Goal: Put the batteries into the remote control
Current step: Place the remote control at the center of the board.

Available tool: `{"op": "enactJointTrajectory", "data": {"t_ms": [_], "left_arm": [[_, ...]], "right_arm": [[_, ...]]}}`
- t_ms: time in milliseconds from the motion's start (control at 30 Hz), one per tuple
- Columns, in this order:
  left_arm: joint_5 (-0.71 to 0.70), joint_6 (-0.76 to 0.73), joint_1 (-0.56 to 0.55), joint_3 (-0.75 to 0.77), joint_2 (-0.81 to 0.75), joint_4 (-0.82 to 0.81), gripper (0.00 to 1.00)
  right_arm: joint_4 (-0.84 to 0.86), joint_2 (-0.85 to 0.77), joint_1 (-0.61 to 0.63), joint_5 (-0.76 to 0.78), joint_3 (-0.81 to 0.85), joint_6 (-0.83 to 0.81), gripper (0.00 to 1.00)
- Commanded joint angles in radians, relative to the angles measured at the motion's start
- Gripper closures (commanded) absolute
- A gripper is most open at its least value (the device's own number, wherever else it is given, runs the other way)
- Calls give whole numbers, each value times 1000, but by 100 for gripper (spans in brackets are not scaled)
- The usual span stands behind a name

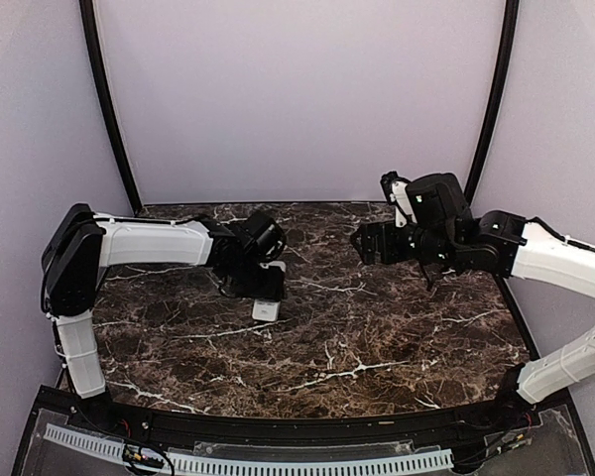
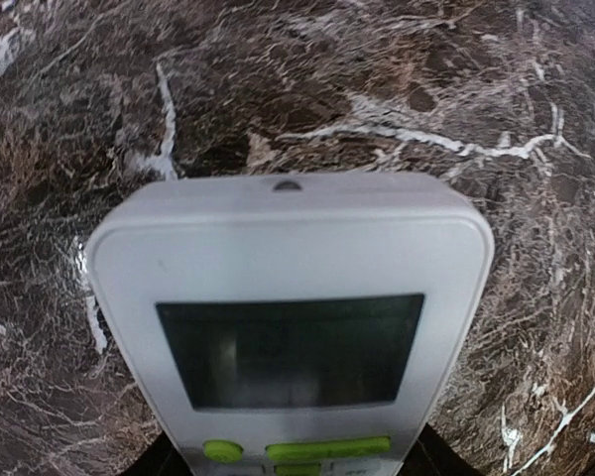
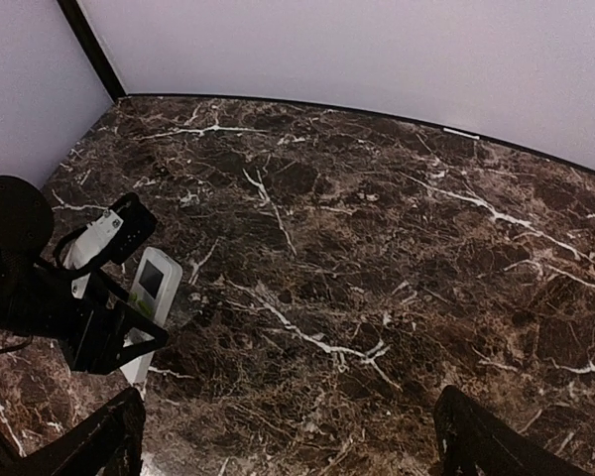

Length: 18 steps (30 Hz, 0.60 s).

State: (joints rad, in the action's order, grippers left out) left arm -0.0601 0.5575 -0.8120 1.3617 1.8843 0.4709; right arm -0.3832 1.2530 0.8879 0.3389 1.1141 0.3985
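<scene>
The remote control (image 1: 266, 309) is a white handset held just above the marble table (image 1: 377, 337), left of centre. In the left wrist view the remote control (image 2: 288, 248) fills the picture, with a dark display and green buttons below it. My left gripper (image 1: 263, 288) reaches down over it, and its dark fingers (image 2: 157, 462) press against both long sides, so the left gripper (image 2: 297, 466) is shut on the handset. My right gripper (image 1: 372, 241) hangs above the table at the right, wide open with nothing between its fingers (image 3: 109, 436). The batteries are out of view.
The right wrist view looks across the marble toward the left arm, where the remote control (image 3: 151, 281) shows between that arm's fingers. Pale walls with black corner posts (image 1: 104, 99) enclose the table. A black rim (image 1: 307, 426) runs along the near edge.
</scene>
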Motion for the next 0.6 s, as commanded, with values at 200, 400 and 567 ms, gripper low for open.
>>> {"op": "enactJointTrajectory", "data": {"t_ms": [200, 400, 567], "left_arm": [[20, 232, 45, 178, 177, 290, 75], [82, 280, 76, 209, 260, 333, 70], [86, 278, 76, 221, 280, 344, 18]], "right_arm": [[-79, -6, -1, 37, -27, 52, 1], [-64, -27, -1, 30, -42, 54, 1], [-45, -34, -1, 27, -50, 45, 1]]}}
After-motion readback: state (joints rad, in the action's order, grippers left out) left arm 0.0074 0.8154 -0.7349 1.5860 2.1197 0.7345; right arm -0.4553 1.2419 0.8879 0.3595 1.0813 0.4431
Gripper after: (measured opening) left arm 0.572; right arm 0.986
